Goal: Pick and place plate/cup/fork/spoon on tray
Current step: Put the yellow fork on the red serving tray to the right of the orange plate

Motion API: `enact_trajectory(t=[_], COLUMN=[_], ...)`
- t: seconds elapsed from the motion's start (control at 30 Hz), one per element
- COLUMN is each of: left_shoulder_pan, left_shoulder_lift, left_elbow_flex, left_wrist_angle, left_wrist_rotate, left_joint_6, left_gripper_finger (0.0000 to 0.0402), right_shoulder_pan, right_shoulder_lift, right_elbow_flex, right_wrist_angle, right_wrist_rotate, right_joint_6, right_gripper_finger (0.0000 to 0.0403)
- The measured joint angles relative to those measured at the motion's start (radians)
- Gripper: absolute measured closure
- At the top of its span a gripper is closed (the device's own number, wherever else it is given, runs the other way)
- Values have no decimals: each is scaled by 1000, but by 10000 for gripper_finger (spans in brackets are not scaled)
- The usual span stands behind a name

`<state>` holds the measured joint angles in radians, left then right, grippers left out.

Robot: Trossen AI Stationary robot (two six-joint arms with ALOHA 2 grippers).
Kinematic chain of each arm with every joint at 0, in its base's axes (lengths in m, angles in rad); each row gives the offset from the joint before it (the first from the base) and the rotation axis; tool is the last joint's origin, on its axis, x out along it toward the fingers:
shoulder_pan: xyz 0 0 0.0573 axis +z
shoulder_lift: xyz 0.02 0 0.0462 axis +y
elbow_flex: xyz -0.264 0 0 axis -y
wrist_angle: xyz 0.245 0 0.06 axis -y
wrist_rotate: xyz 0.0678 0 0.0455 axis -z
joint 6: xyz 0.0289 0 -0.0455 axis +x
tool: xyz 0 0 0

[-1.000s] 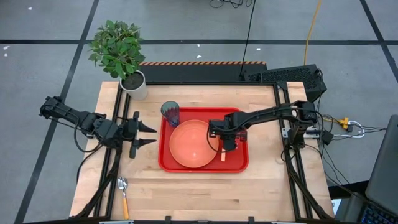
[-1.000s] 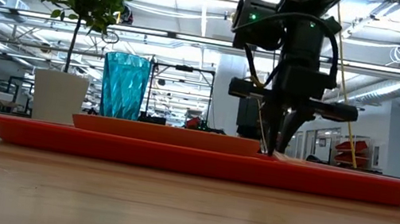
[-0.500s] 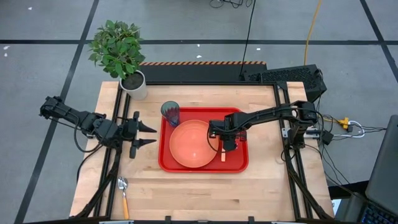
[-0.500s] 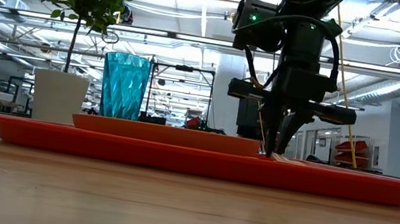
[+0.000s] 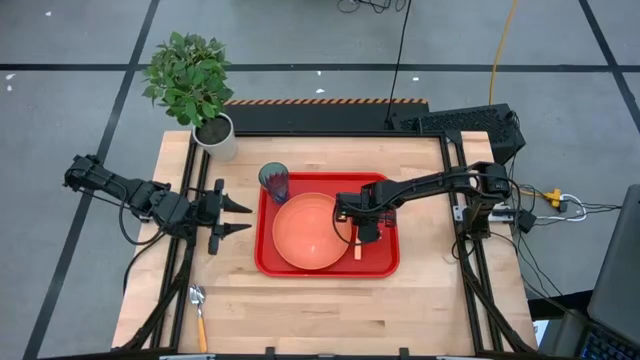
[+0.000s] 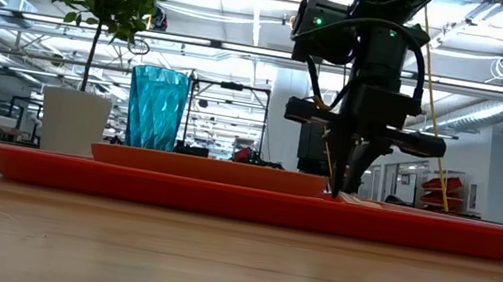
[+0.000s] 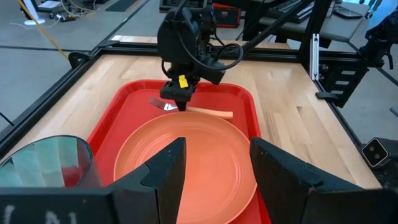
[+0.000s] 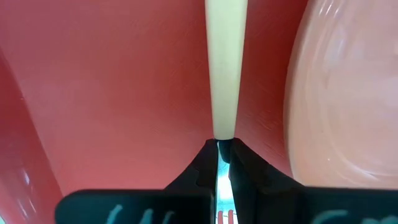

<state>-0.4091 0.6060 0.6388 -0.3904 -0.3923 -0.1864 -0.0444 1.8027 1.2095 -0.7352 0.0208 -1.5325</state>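
Fork (image 7: 186,109) pinched in right tool (image 7: 181,104), arm pointing straight down on tray (image 7: 118,112); left tool (image 5: 236,218) partly open, empty.

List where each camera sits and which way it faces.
High: overhead, straight down on the tray; both arms show.
Low: table height, level across the tray; right gripper hangs down.
Left wrist: over the open left gripper, toward the plate.
Right wrist: right gripper pinching the fork.
Wrist views share the fork.

Centre frame, a bright red tray (image 5: 385,262) carries a salmon-orange plate (image 5: 305,233) and a translucent teal cup (image 5: 275,181). The fork (image 7: 198,111) has a pale tan handle and silver tines.
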Motion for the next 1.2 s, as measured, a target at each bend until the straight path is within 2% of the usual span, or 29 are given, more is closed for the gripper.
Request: enact_trajectory(t=[0.37, 0.97, 1.2], left_shoulder_pan=[0, 0, 0], left_shoulder_lift=[0, 0, 0], left_elbow_flex=[0, 0, 0], left_wrist_angle=[-1, -1, -1], left_wrist_rotate=[1, 1, 1], left_joint_6=[2, 2, 1], left_gripper_finger=[220, 220, 220], right_shoulder_pan=[0, -8, -8], right_shoulder_lift=[0, 0, 0], right_elbow_flex=[-75, -77, -77], right_wrist_angle=[73, 91, 90], right_wrist_rotate=[-22, -16, -15], right_joint_6=[-1, -25, -17], right_gripper_finger=[397, 396, 374])
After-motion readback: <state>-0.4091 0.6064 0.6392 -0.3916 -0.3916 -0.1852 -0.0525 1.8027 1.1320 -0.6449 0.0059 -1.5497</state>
